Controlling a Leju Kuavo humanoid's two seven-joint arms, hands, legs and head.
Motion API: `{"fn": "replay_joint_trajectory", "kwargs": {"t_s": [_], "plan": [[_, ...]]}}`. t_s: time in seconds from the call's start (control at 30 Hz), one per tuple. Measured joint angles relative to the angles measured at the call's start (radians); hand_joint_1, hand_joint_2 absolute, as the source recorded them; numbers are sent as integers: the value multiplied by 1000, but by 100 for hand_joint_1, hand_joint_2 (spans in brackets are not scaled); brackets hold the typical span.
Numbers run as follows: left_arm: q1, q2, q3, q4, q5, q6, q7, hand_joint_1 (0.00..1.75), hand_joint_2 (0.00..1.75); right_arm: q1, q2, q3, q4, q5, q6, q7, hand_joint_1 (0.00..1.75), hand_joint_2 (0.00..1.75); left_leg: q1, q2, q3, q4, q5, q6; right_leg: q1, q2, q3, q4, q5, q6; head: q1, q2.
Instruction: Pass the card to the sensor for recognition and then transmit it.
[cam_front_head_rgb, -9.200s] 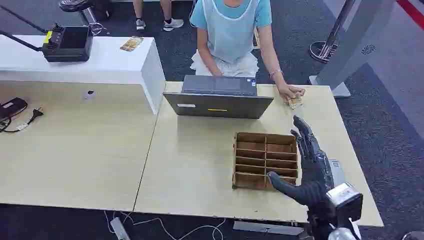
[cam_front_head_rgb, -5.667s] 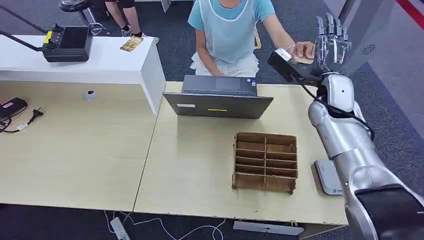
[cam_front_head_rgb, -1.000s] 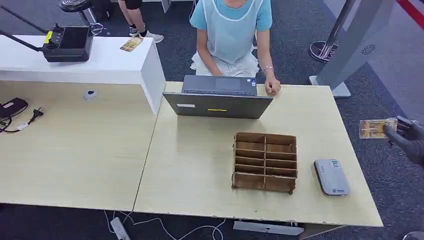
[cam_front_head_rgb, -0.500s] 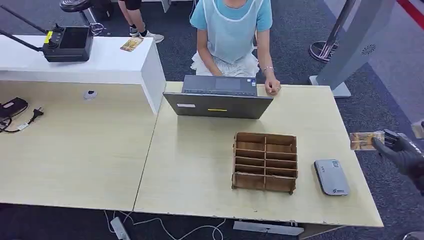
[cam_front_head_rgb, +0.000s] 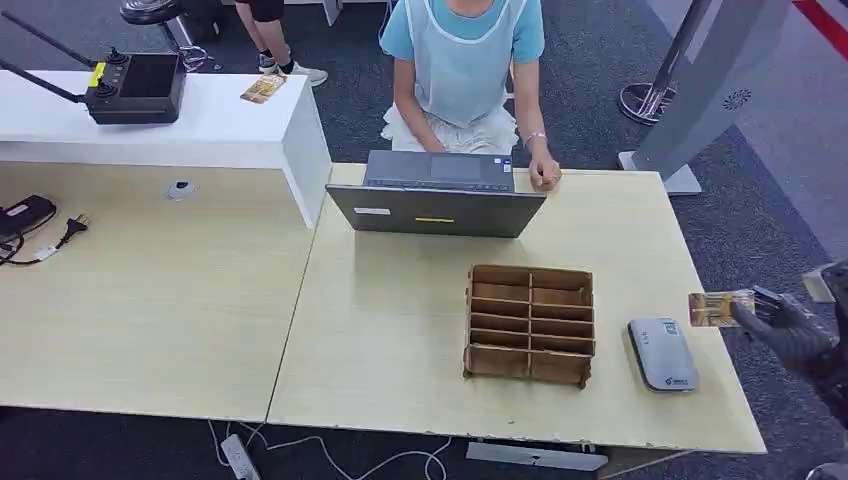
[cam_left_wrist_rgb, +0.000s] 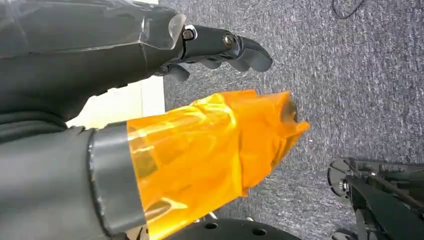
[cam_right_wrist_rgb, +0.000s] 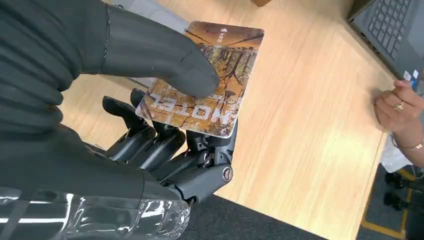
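You've got two cards (cam_front_head_rgb: 718, 308), one grey sensor (cam_front_head_rgb: 662, 354), one wooden organizer (cam_front_head_rgb: 530, 322) and one laptop (cam_front_head_rgb: 437, 195) here. Your right hand (cam_front_head_rgb: 790, 328) pinches one card at the table's (cam_front_head_rgb: 400, 330) right edge, hovering at the sensor's 1 o'clock. Left hand (cam_left_wrist_rgb: 220, 47) hangs with fingers loosely curled, holding nothing.

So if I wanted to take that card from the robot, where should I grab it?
Probably by the free end of the card, which juts past the thumb. The right hand pinches the near end, thumb on top and fingers beneath, so come from the table side and pinch both flat faces.
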Motion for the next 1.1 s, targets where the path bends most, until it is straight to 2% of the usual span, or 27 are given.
{"fn": "replay_joint_trajectory", "kwargs": {"t_s": [0.23, 1.1], "plan": [[0, 0, 0, 0, -2, 4, 5, 0, 0, 2, 6, 2, 0, 36, -25, 24, 175, 175, 0, 0, 0, 0, 0, 0, 0, 0, 0, 0, 0, 0, 0, 0], [-1, 1, 0, 0, -9, 6, 4, 0, 0, 4, 34, 35, 15, 93, -31, 2, 175, 175, 0, 0, 0, 0, 0, 0, 0, 0, 0, 0, 0, 0, 0, 0]]}}
